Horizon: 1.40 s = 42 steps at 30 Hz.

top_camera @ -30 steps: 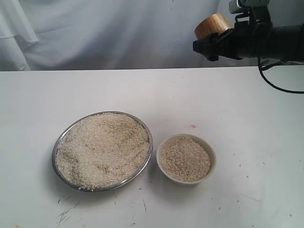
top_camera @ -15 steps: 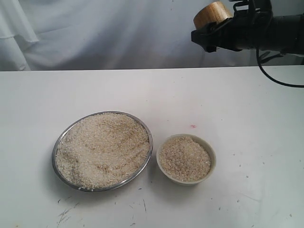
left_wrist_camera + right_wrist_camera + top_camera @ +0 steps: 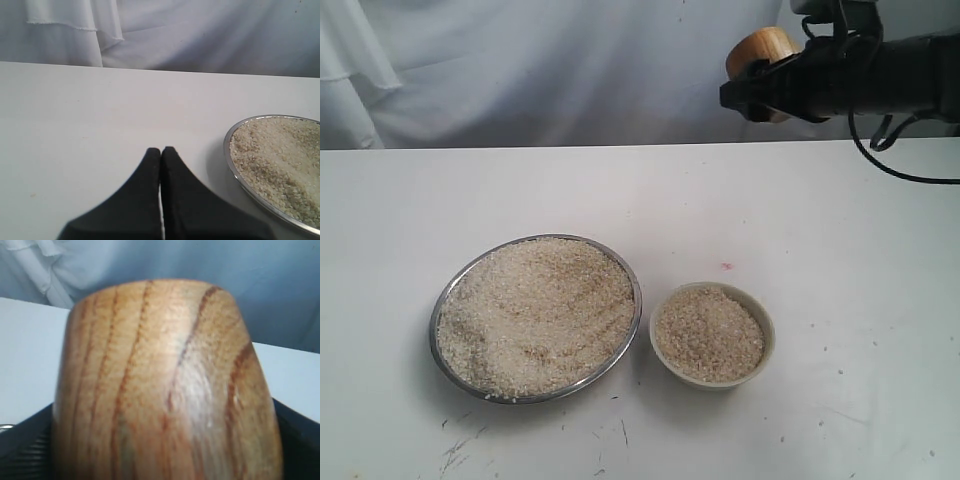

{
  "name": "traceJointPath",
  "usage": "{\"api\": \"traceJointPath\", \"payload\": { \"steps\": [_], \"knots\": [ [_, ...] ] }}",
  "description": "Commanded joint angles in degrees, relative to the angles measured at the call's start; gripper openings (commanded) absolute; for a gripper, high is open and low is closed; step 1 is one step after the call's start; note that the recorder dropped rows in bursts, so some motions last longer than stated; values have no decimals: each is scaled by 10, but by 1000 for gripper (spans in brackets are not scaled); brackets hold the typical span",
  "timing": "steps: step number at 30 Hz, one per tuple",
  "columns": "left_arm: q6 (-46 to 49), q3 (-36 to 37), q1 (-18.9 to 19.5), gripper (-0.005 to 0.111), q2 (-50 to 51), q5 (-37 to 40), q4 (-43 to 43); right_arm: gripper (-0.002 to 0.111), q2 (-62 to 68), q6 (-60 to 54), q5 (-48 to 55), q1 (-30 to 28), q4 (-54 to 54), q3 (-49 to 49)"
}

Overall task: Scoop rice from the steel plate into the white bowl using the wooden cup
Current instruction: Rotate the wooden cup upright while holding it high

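Wooden cup (image 3: 760,48): held in the air above the far right of the worktop (image 3: 820,220), clamped between the two fingers of the right end effector (image 3: 757,98). Jaws are spread wide to take the cup's body. A dark finger crosses its side in the exterior view. The cup is tilted, with a flat pale wooden end facing up and to the left. Its inside cannot be seen. In the right wrist view the cup (image 3: 165,385) fills nearly the whole picture, with black ribbed pads (image 3: 25,450) at either flank.

Rice (image 3: 535,315): heaped across the steel plate (image 3: 636,300), front left of centre. More rice (image 3: 708,333) fills the white bowl (image 3: 767,335) close to its rim. The bowl stands just beside the plate on its right. Whether they touch cannot be told. Both are well below and to the left of the held cup, with nothing between.

Left end effector (image 3: 161,155): fingers closed tip to tip, nothing between them, high over bare worktop. It is apart from the plate's rim (image 3: 227,150), and it does not show in the exterior view.

Surroundings: a small pink speck (image 3: 726,266) behind the bowl, a black cable (image 3: 890,165) looping under the right arm, and a white cloth backdrop (image 3: 520,70).
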Motion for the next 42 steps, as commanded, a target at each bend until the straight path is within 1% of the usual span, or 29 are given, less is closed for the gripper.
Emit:
{"api": "traceJointPath", "payload": {
  "steps": [1,5,7,12,17,22,25,27,31,34,37,39,42],
  "knots": [
    [0,3,-2,0,-2,-4,0,0,-8,68,-33,14,-103,-13],
    [0,3,-2,0,-2,-4,0,0,-8,161,-88,28,-209,-13],
    [0,3,-2,0,-2,-4,0,0,-8,226,-114,34,-265,-13],
    [0,3,-2,0,-2,-4,0,0,-8,414,-200,61,-454,-8],
    [0,3,-2,0,-2,-4,0,0,-6,510,-274,75,-605,-8],
    [0,3,-2,0,-2,-4,0,0,-6,624,-397,74,-752,34],
    [0,3,-2,0,-2,-4,0,0,-6,688,-479,64,-827,69],
    [0,3,-2,0,-2,-4,0,0,-6,729,-514,55,-863,87],
    [0,3,-2,0,-2,-4,0,0,-6,804,-553,32,-936,116],
    [0,3,-2,0,-2,-4,0,0,-5,882,-581,6,-1022,130],
    [0,3,-2,0,-2,-4,0,0,8,962,-654,-30,-1114,137],
    [0,3,-2,0,-2,-4,0,0,19,1016,-685,-49,-1174,138],
    [0,3,-2,0,-2,-4,0,0,28,1031,-691,-56,-1199,138]
  ]
}}
